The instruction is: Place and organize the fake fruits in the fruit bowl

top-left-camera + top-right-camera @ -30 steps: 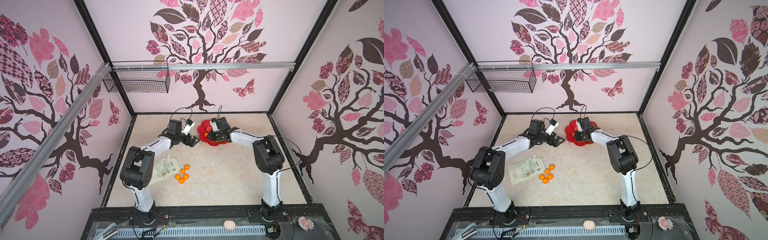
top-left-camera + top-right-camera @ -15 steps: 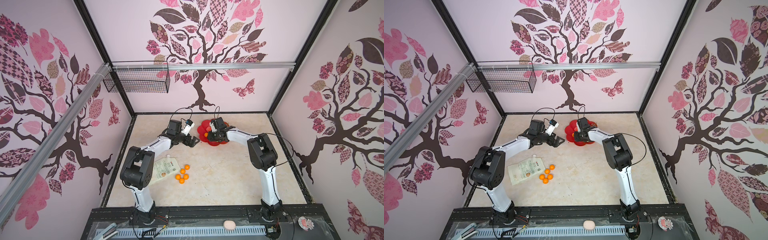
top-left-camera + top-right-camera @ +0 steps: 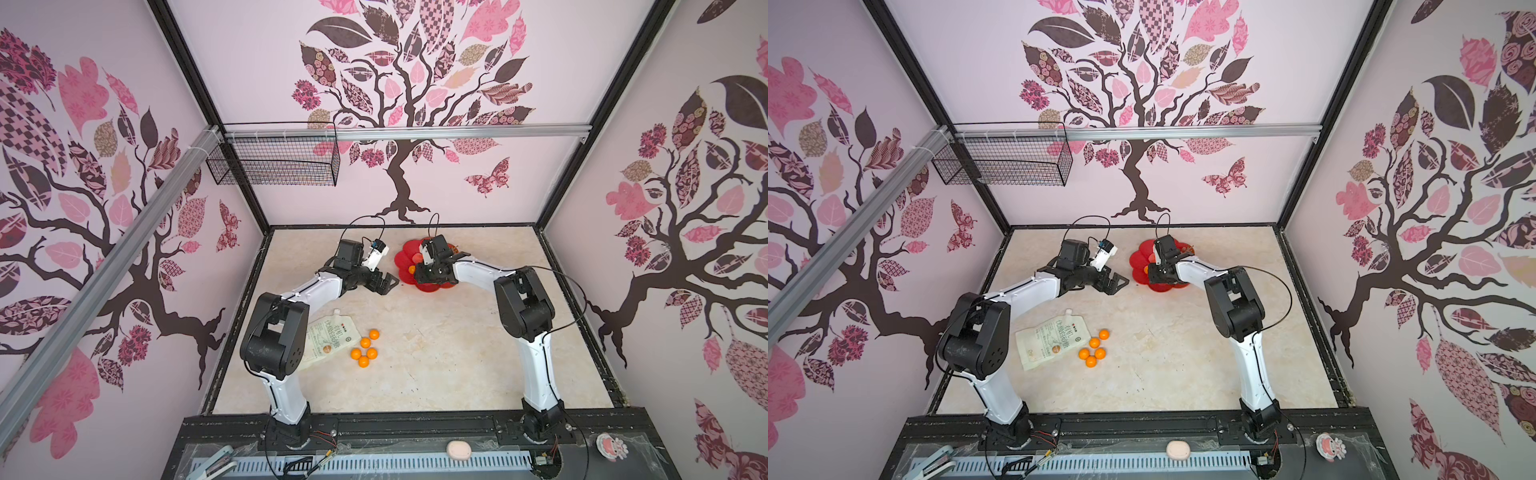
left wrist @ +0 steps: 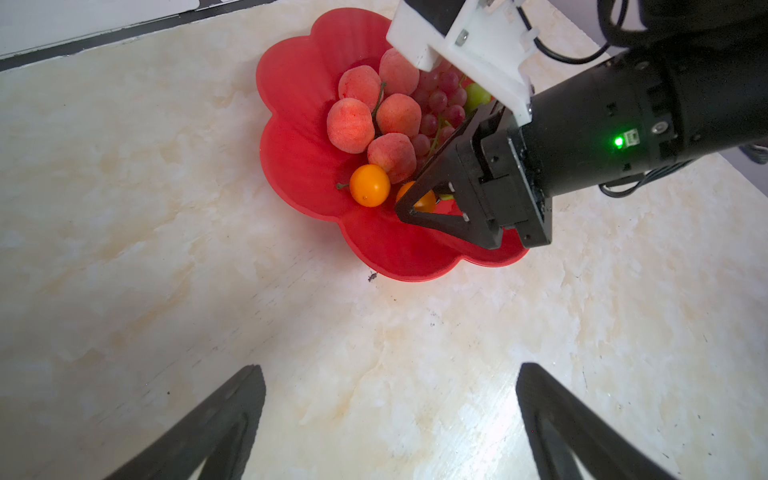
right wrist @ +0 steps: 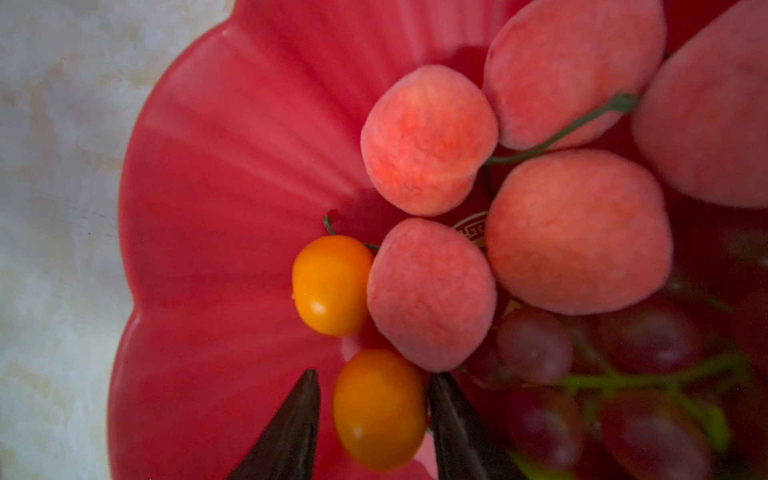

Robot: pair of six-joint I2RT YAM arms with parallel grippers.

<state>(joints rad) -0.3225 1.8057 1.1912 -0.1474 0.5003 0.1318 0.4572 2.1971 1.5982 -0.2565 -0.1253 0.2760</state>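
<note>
The red flower-shaped fruit bowl (image 3: pixel 405 259) (image 3: pixel 1138 259) stands at the back of the table. It holds several pink peaches (image 4: pixel 374 112) (image 5: pixel 428 137), a purple grape bunch (image 4: pixel 440 104) (image 5: pixel 623 374), a bit of green pear (image 4: pixel 478 93) and two oranges. My right gripper (image 3: pixel 415 270) (image 4: pixel 415 203) (image 5: pixel 376 372) reaches into the bowl, its jaws open on either side of one orange (image 5: pixel 378 409) that rests in the bowl. A gap shows beside one finger. The other orange (image 4: pixel 369 185) (image 5: pixel 330 284) lies next to it. My left gripper (image 3: pixel 388 284) (image 3: pixel 1119 286) (image 4: pixel 389 368) hovers wide open and empty beside the bowl.
Several loose oranges (image 3: pixel 365 348) (image 3: pixel 1094 348) lie on the table by a flat white printed pouch (image 3: pixel 328 338) (image 3: pixel 1046 338), near the left arm's base. A black wire basket (image 3: pixel 278 162) hangs on the back left rail. Walls enclose the table.
The right gripper's jaws have widened around the orange inside the bowl, and that arm's elbow shifted slightly left. The left arm has stayed put.
</note>
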